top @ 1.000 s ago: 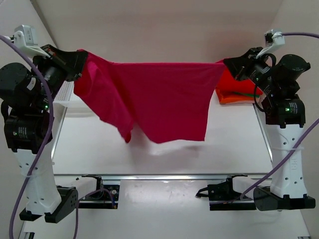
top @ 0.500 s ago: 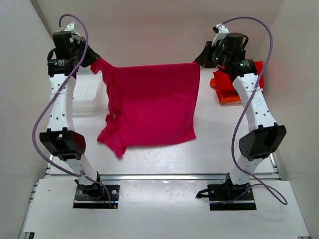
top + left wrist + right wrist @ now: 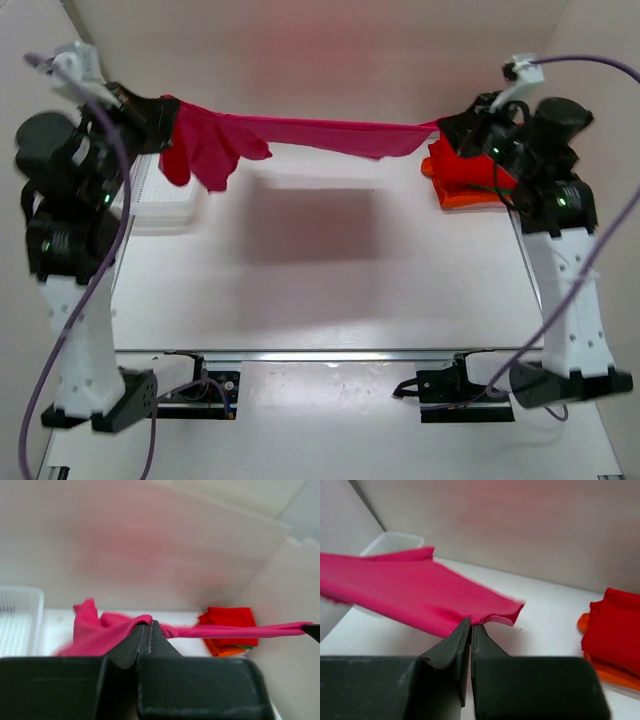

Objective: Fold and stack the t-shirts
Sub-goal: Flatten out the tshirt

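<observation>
The magenta-pink t-shirt (image 3: 310, 133) hangs stretched in the air between my two grippers, nearly flat and edge-on, high above the table. My left gripper (image 3: 168, 118) is shut on its left corner (image 3: 142, 620), with a bunched sleeve hanging just right of it. My right gripper (image 3: 446, 130) is shut on its right corner (image 3: 475, 620). The shirt also shows in the right wrist view (image 3: 410, 592). A folded stack sits at the back right: the bright red t-shirt (image 3: 462, 165) on the orange t-shirt (image 3: 470, 198), with a thin green edge (image 3: 245, 650) between them.
The white plastic mesh basket (image 3: 160, 205) stands at the back left, below my left arm; it also shows in the left wrist view (image 3: 17, 620) and the right wrist view (image 3: 390, 542). The shirt's shadow falls on the white table (image 3: 310, 290). Walls close in the back and sides.
Both arms have lifted and swung the shirt up, so it went from hanging down as a broad sheet to stretched nearly flat. The grippers are still about as far apart.
</observation>
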Controlling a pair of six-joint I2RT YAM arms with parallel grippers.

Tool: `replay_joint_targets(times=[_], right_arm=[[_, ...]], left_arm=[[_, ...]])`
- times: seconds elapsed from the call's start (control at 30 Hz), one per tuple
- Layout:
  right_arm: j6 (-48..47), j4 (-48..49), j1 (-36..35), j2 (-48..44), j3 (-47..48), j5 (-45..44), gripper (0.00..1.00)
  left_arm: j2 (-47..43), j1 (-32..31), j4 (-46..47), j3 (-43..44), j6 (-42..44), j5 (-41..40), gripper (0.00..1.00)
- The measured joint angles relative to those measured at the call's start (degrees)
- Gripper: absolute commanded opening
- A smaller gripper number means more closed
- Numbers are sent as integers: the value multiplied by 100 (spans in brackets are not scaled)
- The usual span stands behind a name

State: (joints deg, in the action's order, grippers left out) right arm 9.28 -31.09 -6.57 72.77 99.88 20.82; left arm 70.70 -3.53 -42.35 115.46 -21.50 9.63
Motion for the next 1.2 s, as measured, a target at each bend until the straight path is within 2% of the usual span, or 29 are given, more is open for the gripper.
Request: replay_joint_targets(times=[0.2, 0.3, 0.43, 0.53, 0.63, 0.7, 0.8, 0.83, 0.87, 0.9, 0.93, 0.97, 1.0, 1.03, 1.1, 1.2], right_arm=[[162, 26, 402, -1419, -509, 205, 0], [284, 20, 813, -1832, -581, 503, 0], [341, 103, 772, -1906, -586, 715, 0], [348, 284, 769, -1676, -824, 807, 0], [330, 492, 592, -1226, -1263, 752, 0], [295, 621, 433, -748, -1473, 675, 0], [234, 909, 269, 304, -1545, 586, 0], [203, 1014, 245, 704, -1521, 568, 1], [162, 1064, 225, 1141, -1423, 549, 0], [120, 1064, 203, 1661, -1233, 509, 24], [109, 1104, 184, 2177, -1001, 461, 34], [42, 1045, 151, 2686, -671, 398, 42], [-11, 942, 125, 3346, -166, 299, 57], [-61, 876, 94, 3978, 404, 168, 68], [-190, 664, 50, 4940, 1401, -98, 76], [-348, 313, -42, 5475, 2011, -546, 77]], left_arm=[[-1252, -748, -72, -212, 94, -603, 0], [-1397, -920, -170, -184, 94, -761, 0], [-1228, -962, -267, -173, 107, -907, 0], [-942, -708, -101, -409, 109, -793, 0], [-619, -391, 428, -1165, 83, -562, 0], [-63, -328, 785, -1657, 85, -461, 0], [1040, -330, 1154, -1762, 125, -417, 0], [1589, -339, 1261, -1692, 166, -415, 7], [2068, -339, 1368, -1558, 229, -415, 19], [2767, -341, 1403, -1246, 304, -415, 62], [3180, -343, 1484, -1062, 380, -415, 68], [3775, -354, 1384, -649, 452, -428, 73], [4463, -363, 1410, -168, 533, -446, 74], [4988, -367, 1222, 328, 570, -463, 75], [5945, -372, 988, 1412, 662, -472, 75], [6371, -372, 629, 1947, 815, -479, 76]])
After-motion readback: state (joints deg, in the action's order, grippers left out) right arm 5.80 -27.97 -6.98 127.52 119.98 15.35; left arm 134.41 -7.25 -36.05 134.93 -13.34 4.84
